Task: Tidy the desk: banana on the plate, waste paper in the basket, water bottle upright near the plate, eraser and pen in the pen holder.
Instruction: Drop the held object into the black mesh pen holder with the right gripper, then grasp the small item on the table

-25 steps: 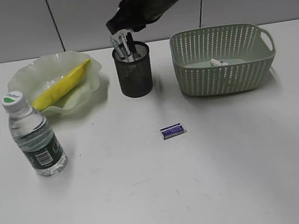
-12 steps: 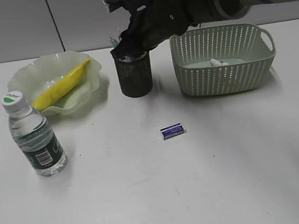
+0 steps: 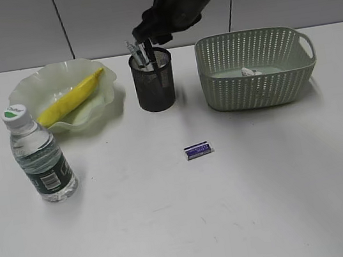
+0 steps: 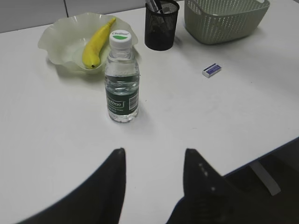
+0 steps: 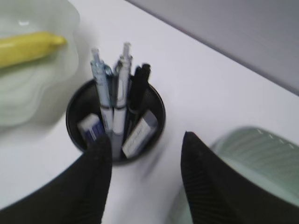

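The white surface (image 3: 267,205) fills most of the exterior view. On it, largest to smallest: the basket (image 3: 256,67) at upper right holds the waste paper (image 3: 251,71); the plate (image 3: 63,93) at upper left carries the banana (image 3: 70,98); the water bottle (image 3: 38,155) stands upright at left, near the plate, just below it in the frame; the pen holder (image 3: 153,79) at upper centre holds several pens (image 5: 119,93) and two erasers (image 5: 140,133). One small blue-and-white eraser (image 3: 199,151) lies loose at centre, well apart from the holder.

By my judgement most of the tidying is done; only that loose eraser is left.

The right gripper (image 3: 154,34) hovers above the holder with its jaws spread and nothing between them. The left gripper (image 4: 154,182) sits at the lower edge of its wrist view, also spread and empty, near the bottle.

Half a second earlier the right gripper was pressed low against the holder's rim; now it has lifted clear, with the pens standing visible again.
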Controlling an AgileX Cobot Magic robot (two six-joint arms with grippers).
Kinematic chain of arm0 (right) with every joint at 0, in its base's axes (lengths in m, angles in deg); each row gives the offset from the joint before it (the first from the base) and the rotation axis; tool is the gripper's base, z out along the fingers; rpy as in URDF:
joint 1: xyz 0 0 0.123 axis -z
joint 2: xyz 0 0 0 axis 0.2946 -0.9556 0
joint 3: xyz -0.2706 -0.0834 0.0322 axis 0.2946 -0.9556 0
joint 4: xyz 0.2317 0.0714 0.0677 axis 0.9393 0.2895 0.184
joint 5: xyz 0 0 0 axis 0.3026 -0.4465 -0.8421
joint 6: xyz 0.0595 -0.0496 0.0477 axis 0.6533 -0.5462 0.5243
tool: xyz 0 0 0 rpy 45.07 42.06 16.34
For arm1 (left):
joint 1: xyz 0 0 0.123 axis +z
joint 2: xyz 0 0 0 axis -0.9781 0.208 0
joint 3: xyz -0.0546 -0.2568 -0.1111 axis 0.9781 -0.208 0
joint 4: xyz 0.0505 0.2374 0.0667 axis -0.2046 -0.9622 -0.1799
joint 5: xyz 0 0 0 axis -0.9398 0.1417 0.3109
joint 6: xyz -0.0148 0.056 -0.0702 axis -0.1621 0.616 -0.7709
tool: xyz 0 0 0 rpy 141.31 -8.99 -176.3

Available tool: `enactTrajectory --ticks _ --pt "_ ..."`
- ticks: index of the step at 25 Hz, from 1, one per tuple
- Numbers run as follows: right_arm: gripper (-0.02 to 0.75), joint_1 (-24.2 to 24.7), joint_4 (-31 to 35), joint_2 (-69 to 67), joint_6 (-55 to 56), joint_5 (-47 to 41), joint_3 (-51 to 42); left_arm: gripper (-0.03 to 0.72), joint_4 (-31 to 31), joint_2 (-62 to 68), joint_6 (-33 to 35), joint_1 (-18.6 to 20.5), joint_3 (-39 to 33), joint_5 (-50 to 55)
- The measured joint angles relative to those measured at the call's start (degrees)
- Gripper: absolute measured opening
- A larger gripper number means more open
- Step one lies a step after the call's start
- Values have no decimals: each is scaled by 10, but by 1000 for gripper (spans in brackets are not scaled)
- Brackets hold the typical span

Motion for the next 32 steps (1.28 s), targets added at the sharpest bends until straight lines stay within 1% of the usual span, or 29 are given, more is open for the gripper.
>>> enactTrajectory --ticks 2,5,8,10,15,20,23,27,30,32 --pt "387 0 0 37 -1 -94 3 309 0 0 0 0 0 0" --pt "351 0 0 96 -19 -211 -3 309 0 0 0 0 0 0" --pt "312 0 3 161 -30 -270 -57 309 0 0 0 0 0 0" --pt "298 0 12 217 -33 -284 -117 309 0 0 0 0 0 0" --pt "289 0 43 384 -41 -295 -306 309 0 0 0 0 0 0" --pt "289 0 65 577 -56 -321 -485 309 0 0 0 0 0 0" --pt "288 0 70 697 -58 -337 -576 309 0 0 0 0 0 0" --pt "288 0 71 872 -59 -348 -673 309 0 0 0 0 0 0" --pt "288 0 73 993 -59 -349 -715 309 0 4 0 0 0 -1" --pt "288 0 74 1071 -59 -346 -723 309 3 22 2 0 1 -4"
